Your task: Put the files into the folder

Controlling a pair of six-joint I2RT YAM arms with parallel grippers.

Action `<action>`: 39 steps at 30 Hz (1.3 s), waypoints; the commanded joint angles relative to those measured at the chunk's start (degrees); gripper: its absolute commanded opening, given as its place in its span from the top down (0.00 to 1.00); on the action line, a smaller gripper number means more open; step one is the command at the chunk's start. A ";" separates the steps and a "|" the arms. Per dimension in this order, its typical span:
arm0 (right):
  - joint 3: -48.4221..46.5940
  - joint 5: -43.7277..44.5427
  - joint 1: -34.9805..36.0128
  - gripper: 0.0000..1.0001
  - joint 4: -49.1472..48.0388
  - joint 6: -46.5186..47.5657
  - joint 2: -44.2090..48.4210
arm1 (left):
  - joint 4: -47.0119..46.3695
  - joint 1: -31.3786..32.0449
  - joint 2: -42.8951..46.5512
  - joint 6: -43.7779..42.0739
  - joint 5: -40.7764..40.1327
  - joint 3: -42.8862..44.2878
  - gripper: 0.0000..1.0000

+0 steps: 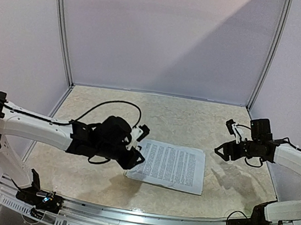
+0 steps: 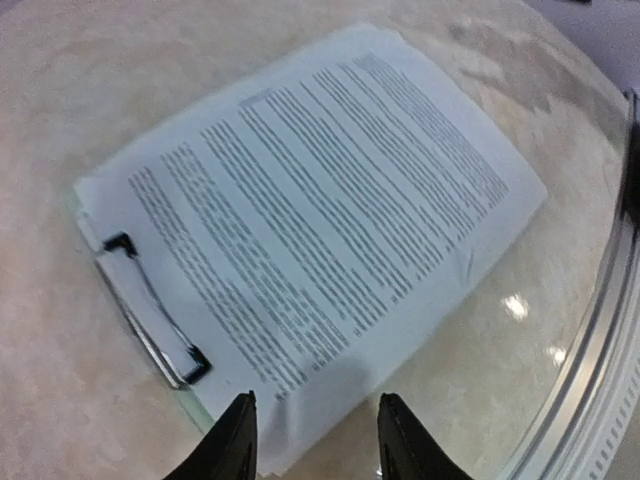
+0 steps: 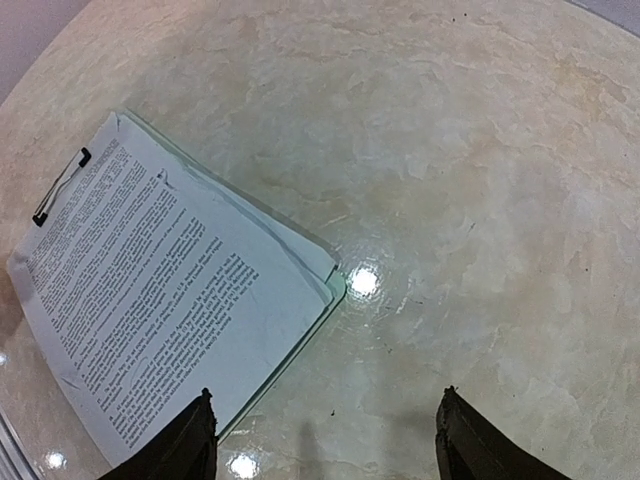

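Observation:
The files (image 1: 170, 165) are a stack of white printed sheets lying on the pale green folder, a clipboard whose rim shows at one edge (image 3: 338, 296). Its black clip (image 2: 150, 308) sits at the short edge, over the sheets' ends. The files also show in the left wrist view (image 2: 320, 210) and the right wrist view (image 3: 160, 300). My left gripper (image 1: 140, 144) is open and empty, just above the sheets' corner near the clip (image 2: 312, 435). My right gripper (image 1: 225, 142) is open and empty, raised over bare table to the right of the folder (image 3: 325, 440).
The table is a beige marbled surface (image 1: 194, 118) with white walls behind and at the sides. A metal rail (image 1: 142, 217) runs along the near edge. Black cables loop behind the left arm (image 1: 112, 105).

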State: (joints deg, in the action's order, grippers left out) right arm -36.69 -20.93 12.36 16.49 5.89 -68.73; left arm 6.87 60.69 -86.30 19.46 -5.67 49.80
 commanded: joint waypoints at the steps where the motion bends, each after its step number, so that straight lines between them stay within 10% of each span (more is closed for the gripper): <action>1: 0.98 -1.65 -0.25 0.26 -2.98 0.55 1.49 | 1.20 5.46 -2.98 0.88 5.89 -3.25 0.58; 9: -2.94 -7.71 -0.23 0.25 -0.20 5.67 -2.39 | 0.48 7.26 -9.40 4.00 13.76 -6.12 0.57; 23: -38.23 -13.99 3.94 0.25 15.76 14.06 -46.80 | -0.71 -0.98 -19.52 17.31 1.76 -0.36 0.47; 39: -22.71 -19.84 12.25 0.27 18.76 11.08 -44.35 | 2.90 -15.21 -36.09 8.58 4.04 22.88 0.47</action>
State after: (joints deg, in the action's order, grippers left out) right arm -66.57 -39.68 21.39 28.16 19.05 -112.44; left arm 4.60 47.53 -115.94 29.61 -2.57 68.16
